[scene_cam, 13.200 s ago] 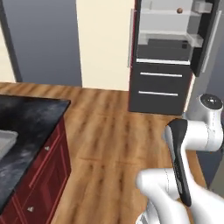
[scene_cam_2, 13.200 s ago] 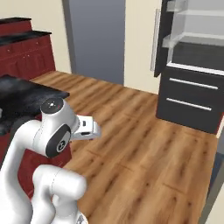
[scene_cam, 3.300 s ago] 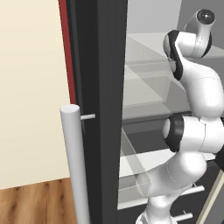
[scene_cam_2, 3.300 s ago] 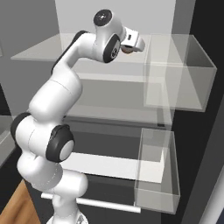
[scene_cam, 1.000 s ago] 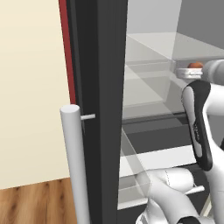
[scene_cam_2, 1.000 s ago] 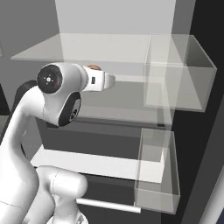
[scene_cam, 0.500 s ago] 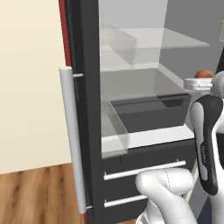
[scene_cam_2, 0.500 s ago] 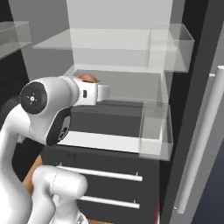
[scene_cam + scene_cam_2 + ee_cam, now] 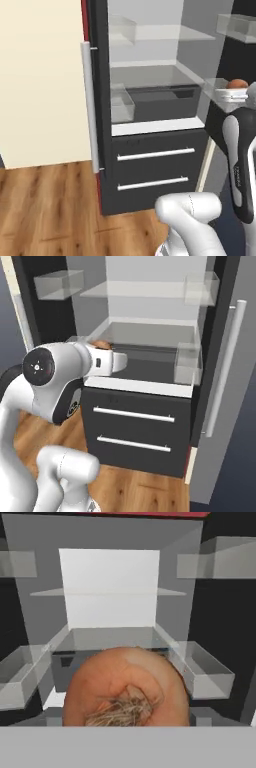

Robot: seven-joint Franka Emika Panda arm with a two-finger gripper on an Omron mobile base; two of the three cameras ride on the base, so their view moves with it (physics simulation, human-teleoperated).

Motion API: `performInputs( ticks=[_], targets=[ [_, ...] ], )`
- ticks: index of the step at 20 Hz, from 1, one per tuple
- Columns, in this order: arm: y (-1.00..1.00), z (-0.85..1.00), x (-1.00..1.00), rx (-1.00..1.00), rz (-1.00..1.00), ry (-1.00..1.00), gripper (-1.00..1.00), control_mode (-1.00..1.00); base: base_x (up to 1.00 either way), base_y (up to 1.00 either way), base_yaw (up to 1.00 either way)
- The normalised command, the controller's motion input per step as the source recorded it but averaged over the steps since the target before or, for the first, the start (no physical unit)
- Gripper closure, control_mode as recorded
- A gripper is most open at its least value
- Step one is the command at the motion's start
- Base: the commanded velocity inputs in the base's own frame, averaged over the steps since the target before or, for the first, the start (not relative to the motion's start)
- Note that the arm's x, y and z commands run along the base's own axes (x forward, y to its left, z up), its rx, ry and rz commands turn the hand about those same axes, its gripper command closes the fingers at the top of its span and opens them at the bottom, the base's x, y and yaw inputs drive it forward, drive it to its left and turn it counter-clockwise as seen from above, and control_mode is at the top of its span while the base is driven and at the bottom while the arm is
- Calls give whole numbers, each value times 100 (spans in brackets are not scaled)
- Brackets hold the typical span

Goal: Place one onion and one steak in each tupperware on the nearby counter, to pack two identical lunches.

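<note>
- Open fridge (image 9: 150,346) ahead of the base: glass shelves, clear door bins, two dark drawers with silver handles below, wood floor underneath.
- White arm sits in front of the fridge, hand pointing into the opening.
- Onion (image 9: 126,686), the orange-brown one, sits right in front of the hand camera, root tuft facing it, the fridge interior behind it. From the left base view it shows as a small orange ball (image 9: 237,83) at the arm's tip, level with the middle shelf; from the right base view just a sliver (image 9: 102,345) past the wrist.
- Handling guess: light, firm, round, dry papery skin that could slip or flake; best pinched across its widest middle, not near the root or the top.
- Gripper (image 9: 118,362): fingertips showing on either side of the onion; judging by where the onion sits, the fingers are likely closed around it, spread about the onion's width.
- Neither tupperware nor the counter visible here; the onion has yet to be carried there.
</note>
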Motion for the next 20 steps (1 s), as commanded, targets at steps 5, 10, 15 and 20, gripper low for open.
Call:
performInputs(
  ticks=[5, 10, 15, 20],
  targets=[
    [0, 0, 0, 0, 0, 0, 100, 100, -96, 65, 54],
    [0, 0, 0, 0, 0, 0, 100, 100, -94, 37, 62],
    [0, 0, 0, 0, 0, 0, 100, 100, -100, -18, 48],
    [0, 0, 0, 0, 0, 0, 100, 100, -100, -2, 50]
  ],
)
